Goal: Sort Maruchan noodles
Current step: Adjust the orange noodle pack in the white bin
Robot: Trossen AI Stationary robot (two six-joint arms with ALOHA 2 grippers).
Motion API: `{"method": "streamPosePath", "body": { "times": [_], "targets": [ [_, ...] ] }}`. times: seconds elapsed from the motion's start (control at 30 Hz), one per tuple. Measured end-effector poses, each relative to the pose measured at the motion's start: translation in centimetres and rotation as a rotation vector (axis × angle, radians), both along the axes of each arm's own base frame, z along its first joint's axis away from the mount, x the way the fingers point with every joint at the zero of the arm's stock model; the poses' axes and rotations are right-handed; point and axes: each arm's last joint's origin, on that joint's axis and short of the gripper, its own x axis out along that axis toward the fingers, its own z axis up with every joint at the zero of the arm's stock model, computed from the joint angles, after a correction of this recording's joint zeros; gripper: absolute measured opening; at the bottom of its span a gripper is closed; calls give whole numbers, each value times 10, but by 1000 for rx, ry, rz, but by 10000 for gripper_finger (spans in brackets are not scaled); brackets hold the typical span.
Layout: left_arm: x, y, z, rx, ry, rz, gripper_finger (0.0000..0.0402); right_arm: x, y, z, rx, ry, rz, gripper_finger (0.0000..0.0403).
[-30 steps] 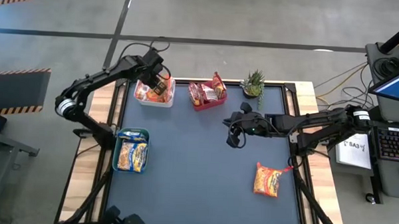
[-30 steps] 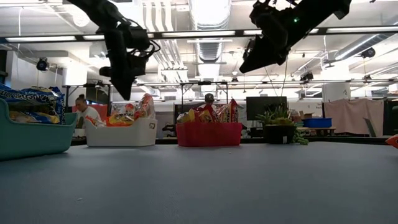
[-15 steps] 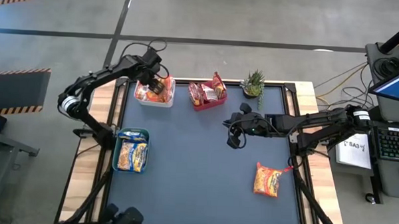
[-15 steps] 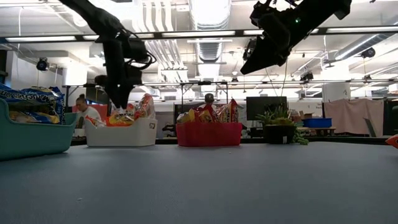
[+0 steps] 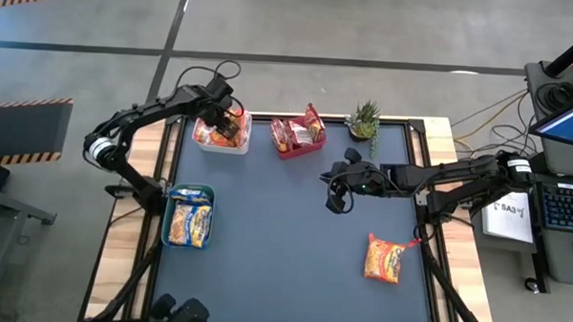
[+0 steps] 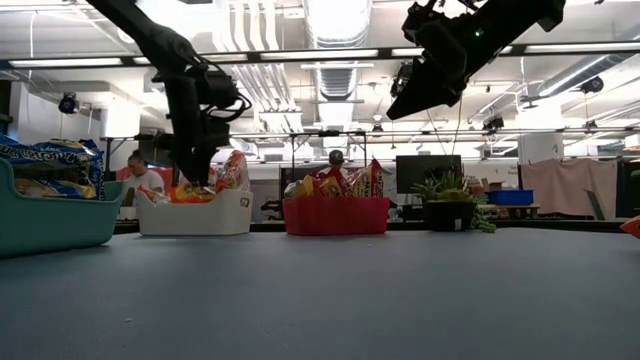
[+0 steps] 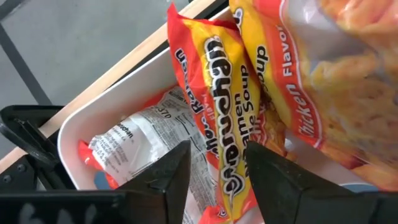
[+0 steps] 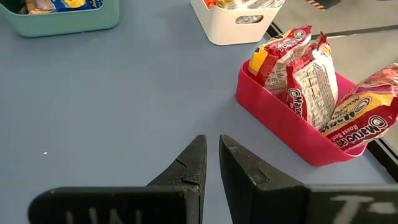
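Maruchan noodles (image 7: pixel 236 124), orange packets, stand in the white bin (image 5: pixel 220 135) at the table's 11 o'clock; the left gripper (image 7: pixel 217 174) hovers over them, fingers parted, empty. Right gripper (image 8: pixel 210 163), nearly closed, waits mid-table.

Left gripper (image 7: pixel 214 163) fingers parted; right gripper (image 8: pixel 211 152) closed.

I work in a big open robotics lab or workshop. Beyond my fingers (image 8: pixel 196 163), my bench (image 5: pixel 293 238) stands on a bare concrete floor (image 5: pixel 368 25) marked with hazard-striped tape (image 5: pixel 26 104). Overhead run exposed ducts (image 6: pixel 335 30) and strip lights (image 6: pixel 75 62). Past the bench sit monitors (image 6: pixel 428 170), a keyboard (image 5: pixel 564 207), loose cables (image 5: pixel 479 115) and people (image 6: pixel 135 175) at desks.
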Motion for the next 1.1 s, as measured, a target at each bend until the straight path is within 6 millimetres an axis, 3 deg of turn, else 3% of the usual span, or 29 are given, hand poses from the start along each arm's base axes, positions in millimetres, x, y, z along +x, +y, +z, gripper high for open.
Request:
{"method": "streamPosePath", "body": {
  "times": [0.5,0.97,1.1],
  "targets": [
    [5,5,-15,-37,22,20,7,0,0,0,-3,1,2,34],
    [12,-9,-1,19,35,20,0,0,0,0,-9,2,-3,34],
    [12,-8,-1,11,13,35,15,0,0,0,-9,2,-3,34]
  ]
}}
